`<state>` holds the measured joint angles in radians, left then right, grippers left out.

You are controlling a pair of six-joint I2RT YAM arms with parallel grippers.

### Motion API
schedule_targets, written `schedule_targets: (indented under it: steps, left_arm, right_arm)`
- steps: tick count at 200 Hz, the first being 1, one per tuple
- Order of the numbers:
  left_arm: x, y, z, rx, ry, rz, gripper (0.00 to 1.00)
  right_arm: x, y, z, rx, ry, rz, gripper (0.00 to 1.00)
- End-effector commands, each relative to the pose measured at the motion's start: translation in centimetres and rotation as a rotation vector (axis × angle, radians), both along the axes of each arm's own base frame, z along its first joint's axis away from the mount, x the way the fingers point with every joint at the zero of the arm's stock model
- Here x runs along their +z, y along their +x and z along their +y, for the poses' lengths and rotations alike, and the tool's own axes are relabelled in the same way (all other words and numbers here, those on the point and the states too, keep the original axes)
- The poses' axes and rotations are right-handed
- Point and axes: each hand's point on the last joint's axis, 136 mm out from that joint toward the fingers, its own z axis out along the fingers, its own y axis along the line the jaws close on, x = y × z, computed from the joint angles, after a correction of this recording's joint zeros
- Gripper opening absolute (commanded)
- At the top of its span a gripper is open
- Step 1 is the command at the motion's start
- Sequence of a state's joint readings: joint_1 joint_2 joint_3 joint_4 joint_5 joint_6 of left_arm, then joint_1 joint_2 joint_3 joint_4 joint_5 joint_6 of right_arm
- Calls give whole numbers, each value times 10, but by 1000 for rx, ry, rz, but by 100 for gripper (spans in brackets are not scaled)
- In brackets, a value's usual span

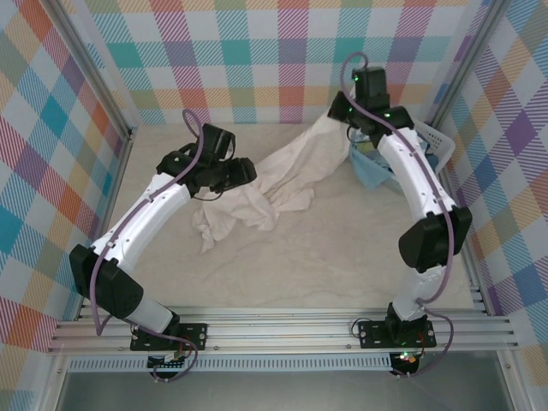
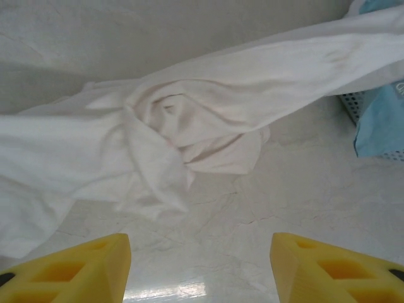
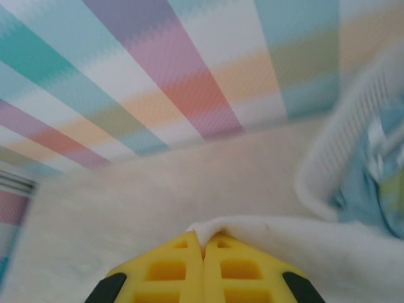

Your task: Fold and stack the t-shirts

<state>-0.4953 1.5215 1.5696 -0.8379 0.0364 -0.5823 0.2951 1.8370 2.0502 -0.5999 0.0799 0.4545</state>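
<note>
**Clerk:** Item one, the largest?
**Checker:** Table (image 1: pixel 325 265), pale marbled top.
**Clerk:** Item two?
**Checker:** Cream shirt (image 1: pixel 282 175), unfolded. One end is raised at the far right, beside the basket. The rest slopes down to a crumpled heap on the table, left of centre. Long axis: far right to near left, on the diagonal.
**Clerk:** Three and four?
**Checker:** Basket (image 1: pixel 437 141), white, slatted, far right corner. Blue shirt (image 1: pixel 370 171), spilling over the basket's left side; how much lies inside I cannot tell.
**Clerk:** Grippers?
**Checker:** Right gripper (image 3: pixel 203 243): fingers pressed together, with the cream shirt's raised edge pinched between them. Left gripper (image 2: pixel 199 249): fingers apart at a middling width, nothing between them, poised over bare table.
**Clerk:** Which way is the cloth from the left one?
**Checker:** Just ahead of its fingertips, heap and twisted fold both. The left arm is nearer the low end. It will likely take hold there, so the pair can draw the shirt flat along that diagonal.
</note>
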Motion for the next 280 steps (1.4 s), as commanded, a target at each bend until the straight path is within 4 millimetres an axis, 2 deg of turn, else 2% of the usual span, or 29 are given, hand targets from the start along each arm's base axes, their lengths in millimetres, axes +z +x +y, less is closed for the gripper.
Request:
schedule_targets:
  steps: [1,21,33,57,74,88,100,116,139,154,170,176,184,197,217,233,235,238,239,241,250,251,254,255,258,259,266,267,280]
  left_arm:
    - [28,-1,-4,-18,-12,-48,63]
    - [51,3,-6,-18,-39,-97,70]
    - [64,5,-12,-34,-72,-125,76]
    - [82,10,-23,-71,-124,-159,80]
    - [89,15,-9,-17,-105,-172,80]
    - [92,17,23,104,-71,-165,80]
    - [99,13,54,224,-32,-188,79]
    - [114,2,88,331,18,-253,79]
    - [130,-26,137,490,130,-331,79]
    - [127,-38,151,514,165,-351,79]
    - [107,-44,153,489,186,-306,78]
    - [98,-46,152,470,196,-280,78]
    - [84,-46,149,441,212,-242,78]
    - [59,-48,144,391,234,-173,76]
    - [24,-48,129,283,235,-73,70]
    - [-6,-47,107,155,205,-3,64]
    - [-10,-47,104,140,198,7,63]
    - [-16,-48,99,116,191,23,62]
    - [-18,-48,97,109,187,28,61]
    - [-21,-48,94,91,182,36,61]
    - [-38,-49,78,19,168,76,58]
    - [-40,-49,77,14,169,78,57]
    - [-46,-50,73,-9,175,92,57]
    - [-47,-50,71,-16,176,95,57]
    - [-52,-50,66,-39,185,104,57]
    - [-54,-50,64,-45,187,106,57]
    - [-65,-50,54,-97,219,123,57]
    - [-67,-50,51,-105,224,125,57]
    - [-86,-51,29,-207,327,139,60]
  right_arm:
    - [67,-7,13,92,37,-172,0]
    - [113,-10,39,242,117,-282,0]
    - [125,-11,59,339,175,-295,0]
    - [126,-20,109,541,264,-268,0]
    - [114,-35,150,688,315,-227,0]
    - [91,-52,190,802,348,-149,0]
    - [65,-77,228,902,348,-72,0]
    - [24,-118,281,1036,353,46,0]
    - [-41,-192,349,1211,362,227,0]
    - [-84,-241,382,1313,342,357,0]
    - [-115,-279,399,1385,289,446,0]
    - [-124,-285,401,1385,271,472,5]
    - [-131,-285,399,1368,264,499,19]
    - [-132,-275,387,1318,237,489,39]
    - [-130,-240,351,1150,189,462,48]
    - [-139,-202,302,962,186,486,46]
    - [-148,-198,293,931,179,503,45]
    - [-145,-189,283,888,187,496,45]
    - [-154,-189,277,871,177,515,45]
    - [-150,-183,270,841,184,506,45]
    - [-168,-165,229,692,176,549,45]
    - [-176,-165,223,676,167,566,45]
    - [-176,-159,211,630,176,570,45]
    - [-184,-160,205,613,167,587,44]
    - [-184,-154,193,568,176,592,44]
    - [-193,-155,187,552,168,610,44]
    - [-202,-149,158,452,183,641,43]
    - [-209,-151,153,439,177,659,43]
    - [-230,-151,114,324,223,719,43]
